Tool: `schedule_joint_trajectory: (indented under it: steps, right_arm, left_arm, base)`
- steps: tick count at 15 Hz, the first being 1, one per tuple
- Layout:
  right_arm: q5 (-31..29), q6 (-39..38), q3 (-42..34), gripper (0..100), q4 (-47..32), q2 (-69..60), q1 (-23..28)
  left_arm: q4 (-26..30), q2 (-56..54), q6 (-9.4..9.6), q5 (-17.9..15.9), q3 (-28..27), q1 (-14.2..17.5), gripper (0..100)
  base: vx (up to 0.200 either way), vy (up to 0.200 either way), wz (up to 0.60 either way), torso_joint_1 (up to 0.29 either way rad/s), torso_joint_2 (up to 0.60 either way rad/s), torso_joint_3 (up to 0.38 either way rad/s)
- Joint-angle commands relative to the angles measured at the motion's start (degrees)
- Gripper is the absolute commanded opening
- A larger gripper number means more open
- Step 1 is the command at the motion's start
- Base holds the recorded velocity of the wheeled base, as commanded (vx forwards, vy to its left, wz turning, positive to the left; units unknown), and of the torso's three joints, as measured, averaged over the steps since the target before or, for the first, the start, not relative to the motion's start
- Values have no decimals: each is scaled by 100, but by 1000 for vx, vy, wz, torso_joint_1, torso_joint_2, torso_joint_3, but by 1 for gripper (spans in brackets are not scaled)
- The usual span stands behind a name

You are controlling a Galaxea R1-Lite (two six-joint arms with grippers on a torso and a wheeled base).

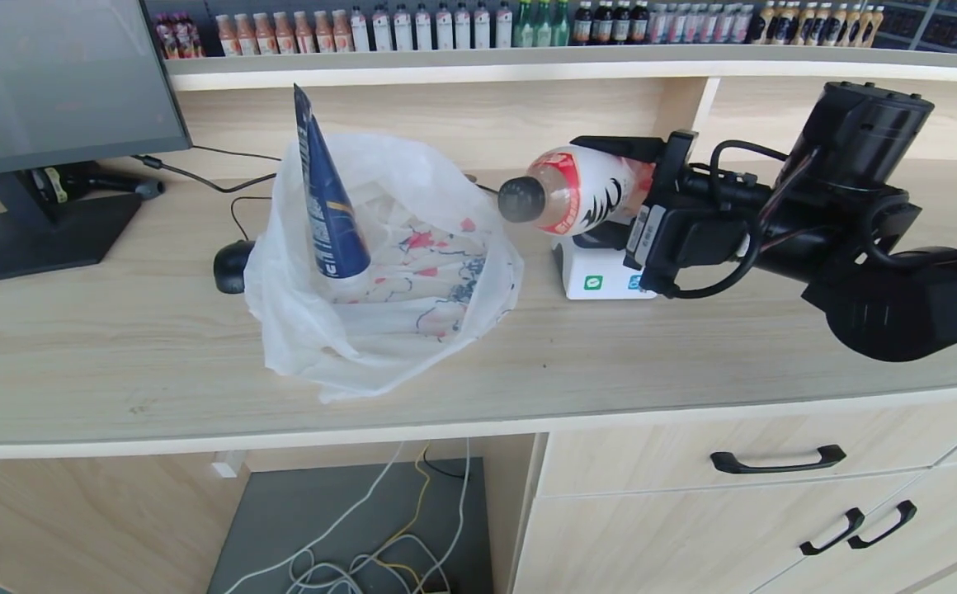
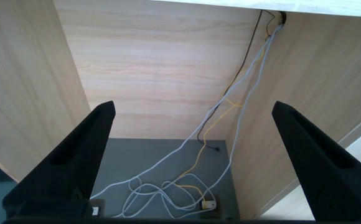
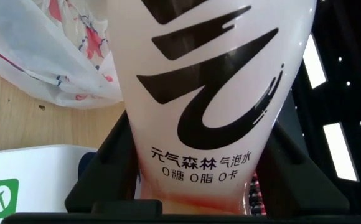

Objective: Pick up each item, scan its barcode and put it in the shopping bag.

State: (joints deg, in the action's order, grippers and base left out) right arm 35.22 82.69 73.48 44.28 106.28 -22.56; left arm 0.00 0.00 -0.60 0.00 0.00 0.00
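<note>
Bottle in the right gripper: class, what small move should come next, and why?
Probably carry the bottle toward the shopping bag, assuming it scanned: the right gripper holds it sideways over the white scanner, cap pointing at the open bag.

a shop checkout: wooden counter point(image 1: 693, 346), till monitor point(image 1: 58, 74), scanner box point(image 1: 598, 276), rows of bottled drinks point(image 1: 478, 25) behind
</note>
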Motion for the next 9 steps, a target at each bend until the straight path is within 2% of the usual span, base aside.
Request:
schedule_joint_trajectory:
  steps: [1, 9]
  right_arm:
    - [3, 19, -1, 0, 2, 42, -20]
    - [3, 54, -1, 0, 11, 77, -125]
  left_arm:
    - [0, 0, -2, 0, 0, 0, 100]
    - [0, 9, -2, 0, 0, 0, 100]
  base:
    - [0, 0, 0, 0, 0, 0]
    - [0, 0, 0, 0, 0, 0]
